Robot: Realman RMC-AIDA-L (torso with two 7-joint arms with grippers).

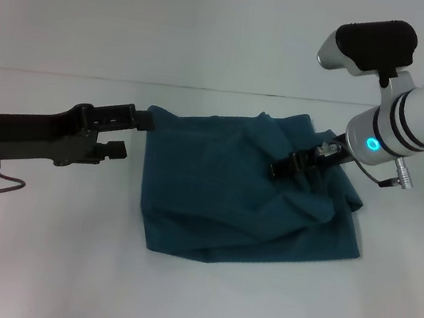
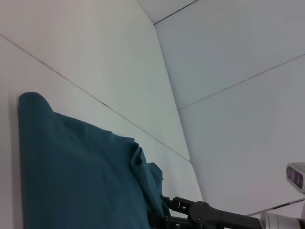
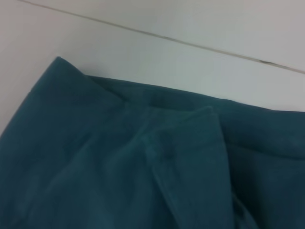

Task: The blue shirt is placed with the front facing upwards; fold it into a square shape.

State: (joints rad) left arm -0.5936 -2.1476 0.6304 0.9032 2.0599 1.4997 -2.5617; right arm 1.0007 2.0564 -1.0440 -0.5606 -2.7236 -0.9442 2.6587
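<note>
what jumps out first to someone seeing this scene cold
A teal-blue cotton shirt lies folded into a rumpled, roughly square bundle mid-table, plain side up. The right gripper reaches onto its top from the right. The left gripper, fingers apart, sits at the bundle's far left corner.

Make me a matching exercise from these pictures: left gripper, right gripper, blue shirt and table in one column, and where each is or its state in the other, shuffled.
1. left gripper
2. right gripper
3. blue shirt
4. table

A. folded into a rumpled, roughly square bundle
B. over the shirt's right part
C. white surface under everything
D. at the shirt's left far corner

Pairs: 1-D, 2-B, 3-A, 4-C
</note>
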